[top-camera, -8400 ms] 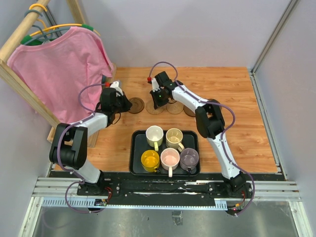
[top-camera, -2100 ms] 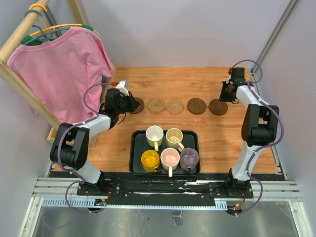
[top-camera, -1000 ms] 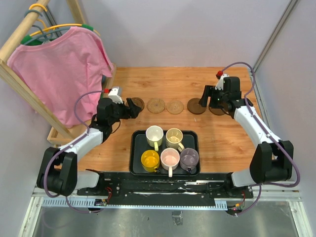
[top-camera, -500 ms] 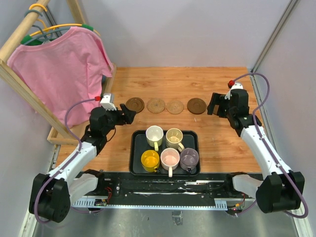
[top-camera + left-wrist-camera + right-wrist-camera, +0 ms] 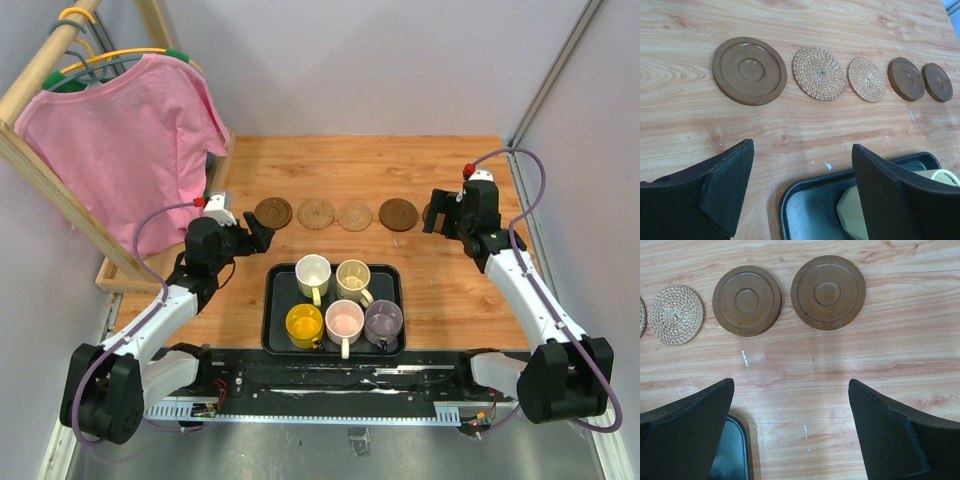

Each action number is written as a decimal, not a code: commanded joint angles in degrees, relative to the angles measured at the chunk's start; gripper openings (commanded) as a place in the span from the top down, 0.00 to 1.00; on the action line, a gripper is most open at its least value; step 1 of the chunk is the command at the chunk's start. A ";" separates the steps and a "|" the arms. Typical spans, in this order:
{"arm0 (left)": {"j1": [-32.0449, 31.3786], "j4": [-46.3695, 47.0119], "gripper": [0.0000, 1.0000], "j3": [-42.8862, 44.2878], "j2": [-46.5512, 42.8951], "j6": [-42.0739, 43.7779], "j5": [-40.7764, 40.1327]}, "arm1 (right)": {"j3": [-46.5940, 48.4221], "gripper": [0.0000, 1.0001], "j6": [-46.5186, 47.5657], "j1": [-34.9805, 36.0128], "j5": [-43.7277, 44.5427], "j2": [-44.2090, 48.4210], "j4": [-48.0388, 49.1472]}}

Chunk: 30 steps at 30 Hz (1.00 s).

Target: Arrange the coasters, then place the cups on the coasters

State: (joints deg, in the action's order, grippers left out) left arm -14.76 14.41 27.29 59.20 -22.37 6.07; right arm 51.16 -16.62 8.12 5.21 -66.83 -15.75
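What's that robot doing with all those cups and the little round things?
It is getting coasters ready for cups. The five coasters already lie in a row across the wooden table. The five cups all sit in the black tray in front of the row, and none is on a coaster yet. The left pincer and the right pincer are both open and empty, one near each end of the row.

Setting: probably a robot test lab. Grey panel walls [image 5: 380, 60], metal rail [image 5: 560, 384], wooden table [image 5: 400, 165], clothes rack [image 5: 40, 68].
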 commanded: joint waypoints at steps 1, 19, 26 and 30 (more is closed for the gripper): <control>-0.31 1.14 0.17 -0.09 -0.03 -0.64 -0.01 | 1.83 0.02 -0.70 0.10 -0.84 -0.50 -1.73; -11.33 -3.05 0.13 -1.24 -6.35 -0.39 1.72 | 3.01 0.01 6.51 17.63 -10.51 1.44 -9.27; -12.41 -4.66 0.13 -1.36 -7.73 -1.19 2.27 | 1.18 0.01 8.01 24.32 -15.58 3.45 -11.39; -12.90 -4.51 0.13 -1.52 -6.69 -1.60 2.26 | 1.43 0.00 7.78 28.08 -14.22 1.35 -13.49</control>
State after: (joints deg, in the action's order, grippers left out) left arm -26.83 10.09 26.44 52.29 -23.29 7.60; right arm 53.01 -10.02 32.82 -8.43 -64.34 -25.63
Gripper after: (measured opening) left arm 0.871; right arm 0.986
